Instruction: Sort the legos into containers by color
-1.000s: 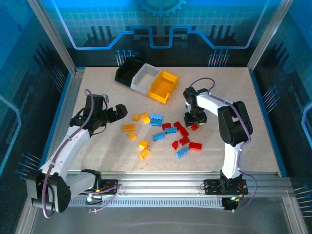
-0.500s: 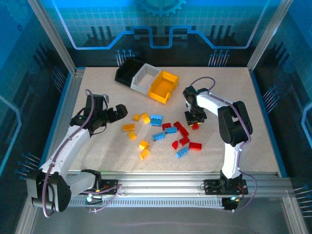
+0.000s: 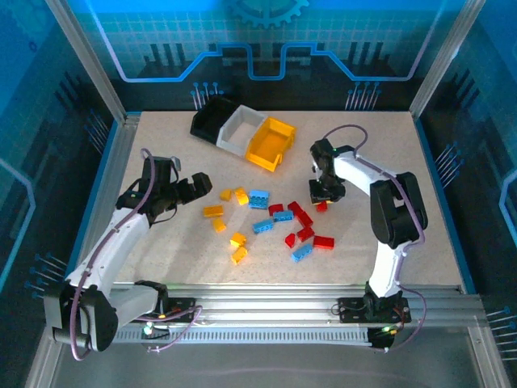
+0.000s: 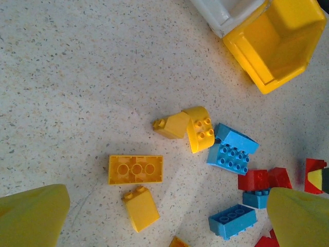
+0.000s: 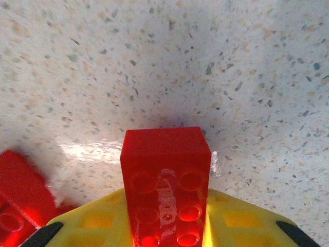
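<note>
The right gripper (image 3: 322, 199), nearer the arm bases and right of the yellow-orange rectangular plastic bin (image 3: 271, 144), pinches a small red studded plastic brick (image 5: 165, 177) in its jaws; the left gripper (image 3: 196, 187) hangs spread wide left of that bin, beside the loose yellow, blue and red bricks (image 3: 266, 220)

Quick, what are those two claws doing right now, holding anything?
Left gripper: open, holding nothing.
Right gripper: closed on a red brick.
</note>
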Available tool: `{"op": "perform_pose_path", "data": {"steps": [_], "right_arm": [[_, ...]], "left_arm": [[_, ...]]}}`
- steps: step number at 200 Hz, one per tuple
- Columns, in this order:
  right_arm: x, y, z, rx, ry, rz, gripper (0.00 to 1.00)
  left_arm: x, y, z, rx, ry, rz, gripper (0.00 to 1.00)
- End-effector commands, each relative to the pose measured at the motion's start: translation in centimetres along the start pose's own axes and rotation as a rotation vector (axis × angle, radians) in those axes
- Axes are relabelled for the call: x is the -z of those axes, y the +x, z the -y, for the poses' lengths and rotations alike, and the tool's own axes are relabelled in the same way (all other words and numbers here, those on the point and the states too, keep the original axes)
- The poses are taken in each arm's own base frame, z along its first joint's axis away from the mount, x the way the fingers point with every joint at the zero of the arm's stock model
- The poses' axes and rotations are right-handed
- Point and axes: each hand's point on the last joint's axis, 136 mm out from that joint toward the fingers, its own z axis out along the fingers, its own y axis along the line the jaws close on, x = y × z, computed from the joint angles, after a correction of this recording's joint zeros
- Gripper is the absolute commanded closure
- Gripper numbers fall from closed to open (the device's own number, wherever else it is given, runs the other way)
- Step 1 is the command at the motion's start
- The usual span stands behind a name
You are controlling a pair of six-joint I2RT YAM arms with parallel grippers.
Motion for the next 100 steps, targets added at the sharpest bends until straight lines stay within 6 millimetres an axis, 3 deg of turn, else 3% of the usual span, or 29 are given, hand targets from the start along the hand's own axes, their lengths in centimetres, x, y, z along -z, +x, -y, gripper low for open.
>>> {"op": "perform_pose_path", "data": {"steps": [1, 50, 100], "right_arm": [[2.3, -0.6, -0.5, -0.093, -0.119, 0.049, 0.68], [7.2, -3.5, -3.3, -0.245, -0.457, 0.159, 0.69], [12.0, -8.5, -7.3, -0.262, -0.682, 0.256, 0.69]], "left_arm": [[-0.2, 0.9, 0.3, 0.023, 0.025, -0.039, 0.01], [-0.6, 1.3, 1.9, 0.051, 0.125, -0.068, 0.01], [-0.7, 1.5, 3.1, 0.058, 0.199, -0.084, 0.01]]}}
